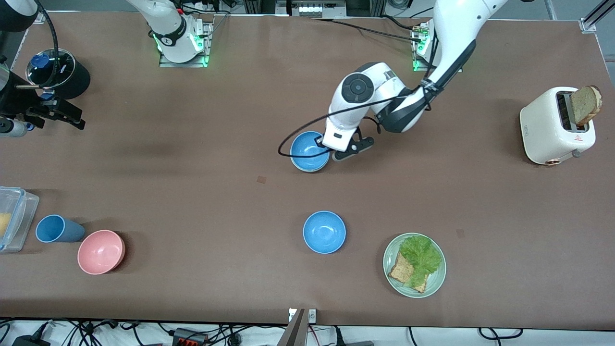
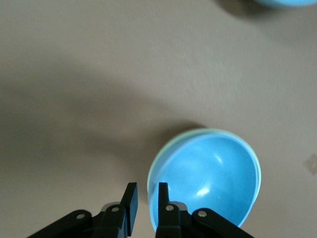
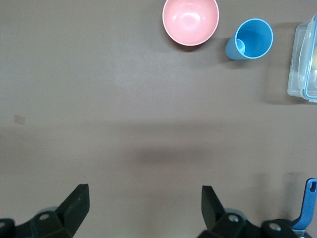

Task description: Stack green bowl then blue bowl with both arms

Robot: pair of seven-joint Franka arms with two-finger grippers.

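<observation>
Left gripper (image 2: pixel 143 203): its fingers are part open and empty, above and beside a blue bowl (image 1: pixel 308 151) near the middle of the table.
Green bowl (image 2: pixel 171 148): only a thin pale rim shows; the blue bowl sits inside it.
Second blue bowl (image 1: pixel 324 231): empty, nearer the front camera.
Green plate (image 1: pixel 391 275): holds bread and lettuce, beside that bowl.
Right gripper (image 3: pixel 143 208): fingers wide apart, waiting over its end of the table.
Pink bowl (image 1: pixel 101 251): empty, beside a blue cup (image 1: pixel 56 229).
</observation>
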